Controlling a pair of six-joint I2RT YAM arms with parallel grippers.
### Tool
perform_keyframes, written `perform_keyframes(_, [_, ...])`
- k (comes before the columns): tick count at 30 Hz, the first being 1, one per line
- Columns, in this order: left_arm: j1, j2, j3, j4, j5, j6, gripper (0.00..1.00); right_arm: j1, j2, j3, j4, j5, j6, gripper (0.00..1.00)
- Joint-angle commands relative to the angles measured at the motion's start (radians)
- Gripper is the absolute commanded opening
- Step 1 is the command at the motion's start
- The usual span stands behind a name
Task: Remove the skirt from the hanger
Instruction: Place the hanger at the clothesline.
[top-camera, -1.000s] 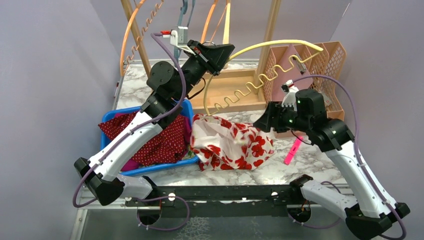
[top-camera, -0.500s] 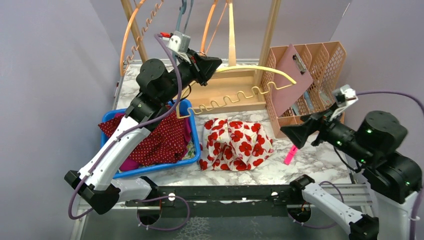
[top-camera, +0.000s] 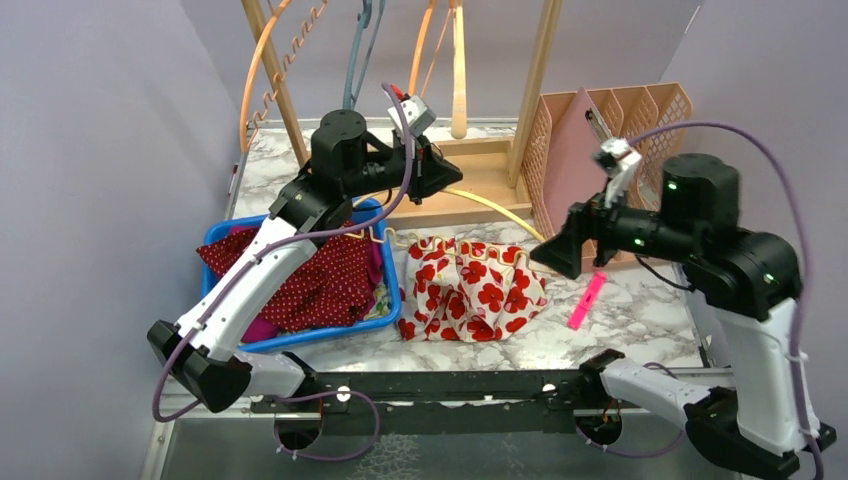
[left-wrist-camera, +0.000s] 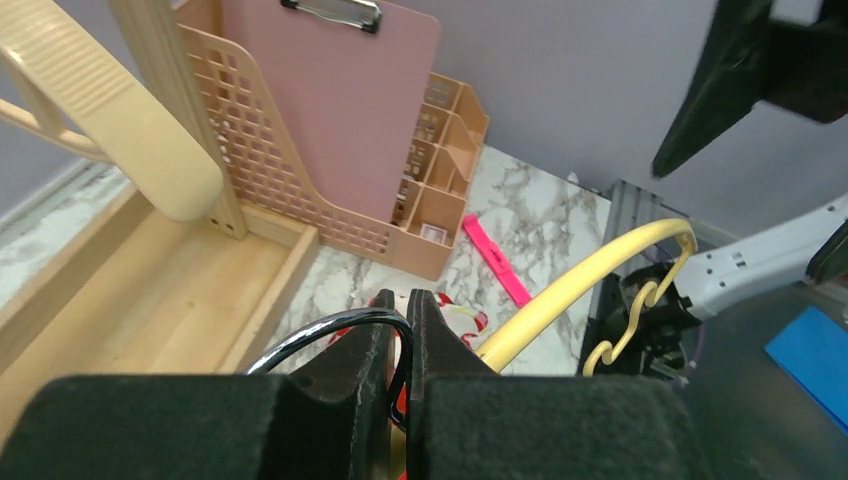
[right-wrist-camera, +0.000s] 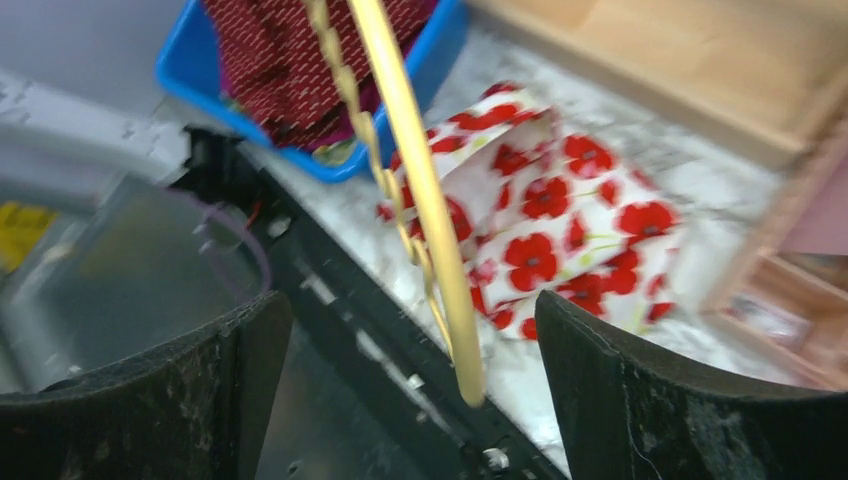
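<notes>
The skirt (top-camera: 470, 290), white with red poppies, lies crumpled on the marble table, off the hanger; it also shows in the right wrist view (right-wrist-camera: 545, 205). The yellow hanger (top-camera: 495, 209) is held high, and its wavy bar hangs well above the skirt's far edge. My left gripper (top-camera: 438, 172) is shut on the hanger's black metal hook (left-wrist-camera: 340, 325); the yellow arm (left-wrist-camera: 600, 275) runs off to the right. My right gripper (top-camera: 556, 250) is open and empty beside the skirt's right edge. In its wrist view the hanger's end (right-wrist-camera: 430, 220) passes between the wide-apart fingers (right-wrist-camera: 412, 302) without touching them.
A blue bin (top-camera: 389, 280) holding red dotted cloth sits left of the skirt. A pink marker (top-camera: 585, 300) lies to the skirt's right. A peach organizer (top-camera: 655, 110) with a pink clipboard stands at the back right. A wooden rack (top-camera: 535, 70) with more hangers stands behind.
The skirt settled on the table. My left gripper turned and lowered the hanger over it. My right arm swung out right, then back beside the skirt.
</notes>
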Motion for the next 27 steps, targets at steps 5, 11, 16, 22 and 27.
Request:
perform_keyframes(5, [-0.037, 0.055, 0.057, 0.096, 0.148, -0.076, 0.00, -0.003, 0.011, -0.235, 0.144, -0.430, 0.111, 0.76])
perform_keyframes(11, [-0.095, 0.090, 0.076, 0.108, 0.154, -0.090, 0.00, -0.002, -0.003, -0.281, 0.172, -0.340, 0.162, 0.40])
perform_keyframes(16, [-0.101, 0.089, 0.087, 0.091, 0.082, -0.112, 0.20, -0.003, -0.063, -0.337, 0.139, -0.281, 0.203, 0.01])
perform_keyframes(22, [-0.101, 0.064, 0.075, 0.051, -0.039, -0.113, 0.81, -0.002, -0.160, -0.349, 0.008, -0.133, 0.244, 0.01])
perform_keyframes(27, [-0.101, 0.053, 0.095, 0.012, -0.134, -0.121, 0.99, -0.003, -0.223, -0.335, 0.036, 0.032, 0.320, 0.01])
